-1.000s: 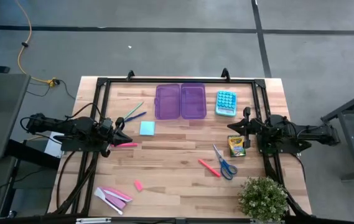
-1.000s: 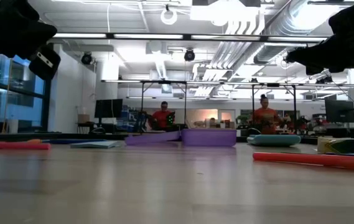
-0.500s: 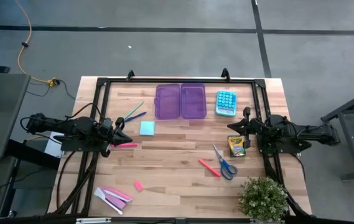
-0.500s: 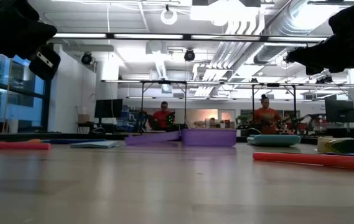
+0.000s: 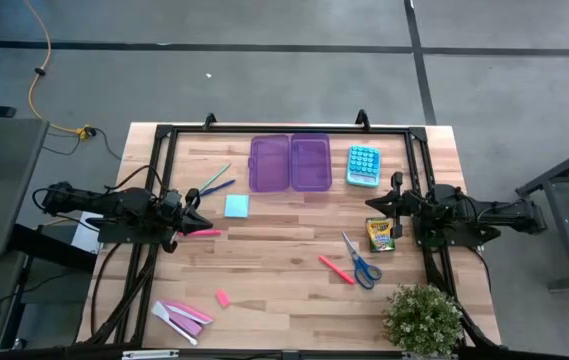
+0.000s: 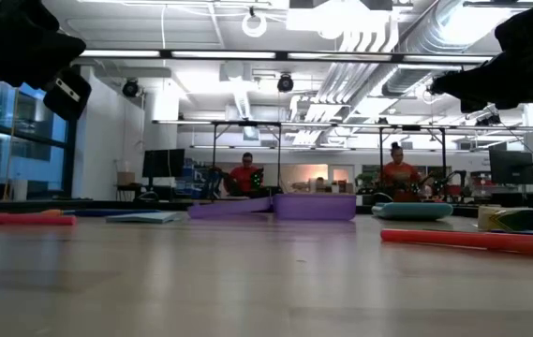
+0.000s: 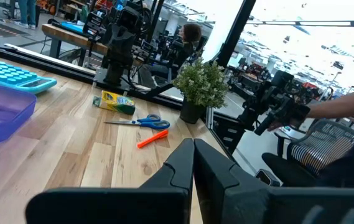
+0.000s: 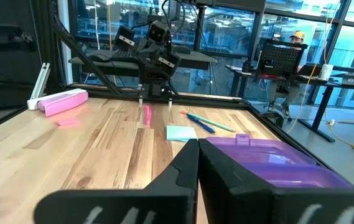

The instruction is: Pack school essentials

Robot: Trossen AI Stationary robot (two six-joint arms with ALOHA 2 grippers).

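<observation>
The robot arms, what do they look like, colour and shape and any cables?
Both arms are dark, near black, slim and jointed. The left gripper and right gripper each taper to two flat, pointed, matte dark fingers. Dark cabling bunches along the arm bodies. No markings are legible.

Robotics lab, open-plan. Exposed ceiling ducts (image 6: 360, 37) and strip lights, glass walls (image 8: 226, 37), other arm rigs (image 7: 124, 43) on benches, monitors (image 6: 163, 164), seated people (image 6: 243, 175) behind the surface (image 5: 284, 270).
</observation>
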